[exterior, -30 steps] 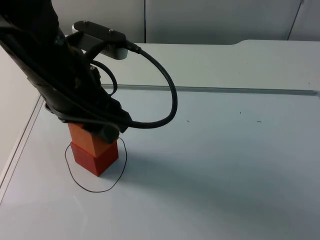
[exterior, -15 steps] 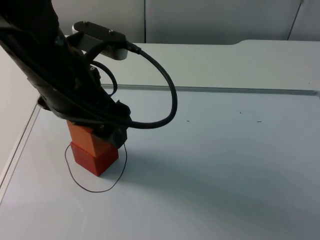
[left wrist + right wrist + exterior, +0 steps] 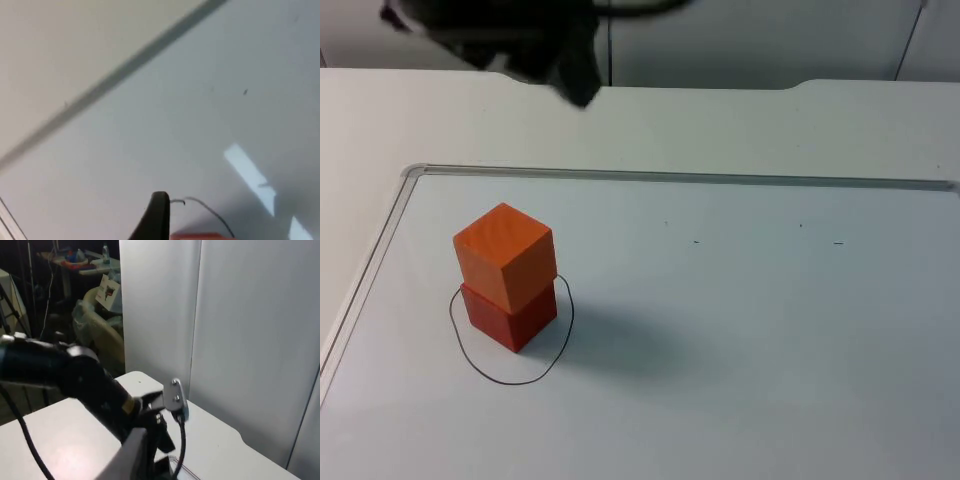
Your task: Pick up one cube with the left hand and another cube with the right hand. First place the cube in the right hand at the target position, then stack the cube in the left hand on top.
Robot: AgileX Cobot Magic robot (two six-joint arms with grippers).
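An orange cube stands on a red cube, turned a little against it. The stack is inside a thin drawn circle at the table's left. Nothing touches either cube. My left gripper is a dark blur high over the table's far left edge, well away from the stack, open and holding nothing. In the left wrist view, one black fingertip hangs above the circle line, with a sliver of the orange cube beside it. My right gripper waits off the table, facing the left arm.
A raised strip crosses the table behind the stack, and a rim runs down its left side close to the circle. The grey partition wall closes the back. White table surface stretches to the right of the stack.
My left gripper has let go of the orange cube and pulled up and back towards the far left. The orange cube stays on the red one.
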